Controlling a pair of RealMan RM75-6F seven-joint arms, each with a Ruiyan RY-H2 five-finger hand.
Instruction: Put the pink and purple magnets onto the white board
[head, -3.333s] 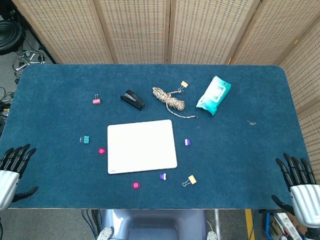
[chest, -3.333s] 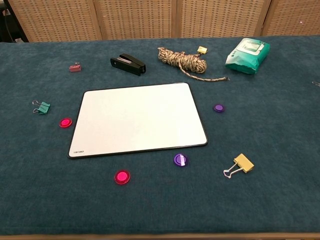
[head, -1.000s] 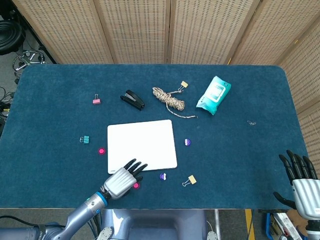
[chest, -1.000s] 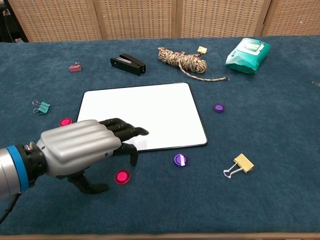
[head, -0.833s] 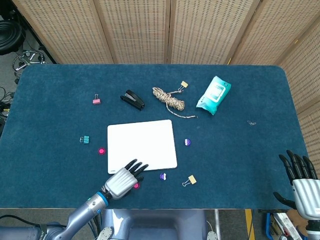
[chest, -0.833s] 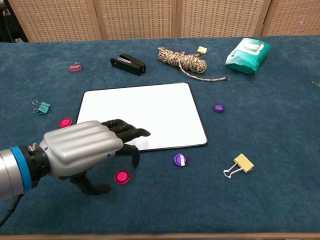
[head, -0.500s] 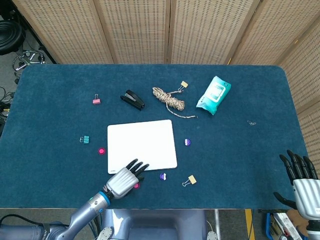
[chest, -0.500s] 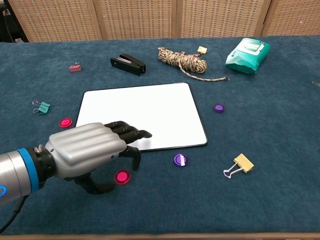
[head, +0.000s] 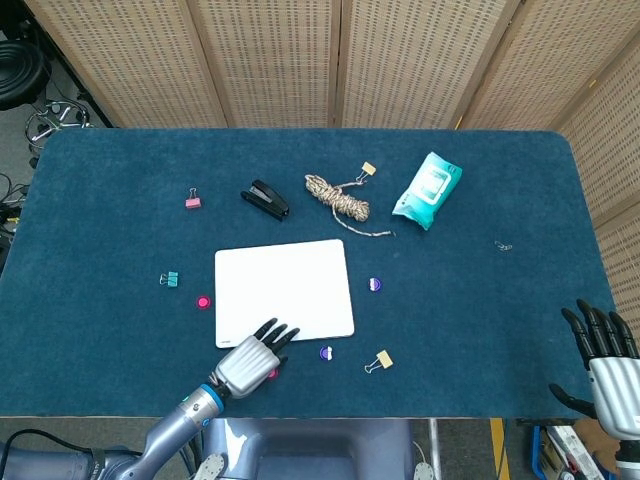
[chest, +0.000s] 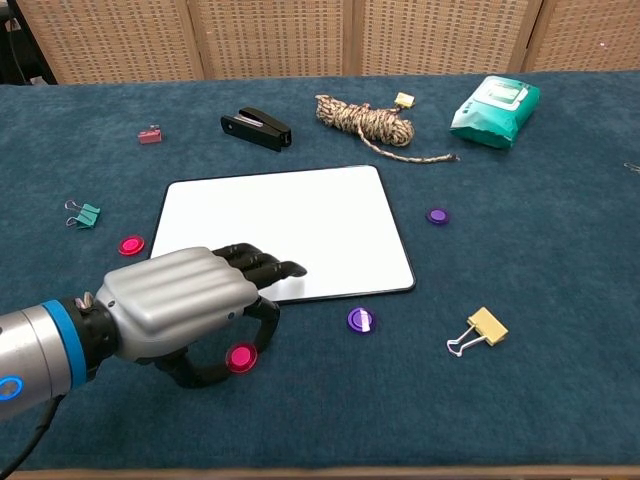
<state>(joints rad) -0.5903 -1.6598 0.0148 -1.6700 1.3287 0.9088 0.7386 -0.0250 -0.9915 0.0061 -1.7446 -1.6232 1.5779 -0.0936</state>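
With the left hand (chest: 175, 305) fingers (chest: 262, 268) apart over the pink magnet (chest: 240, 358), close thumb and finger squarely on its rim before lifting toward the white board (chest: 290, 215).

stapler (head: 265, 198) — behind board (head: 284, 292)

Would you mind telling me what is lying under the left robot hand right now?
A pink magnet shows beneath the left robot hand, beside the white board. Whether the fingers touch it is hidden.
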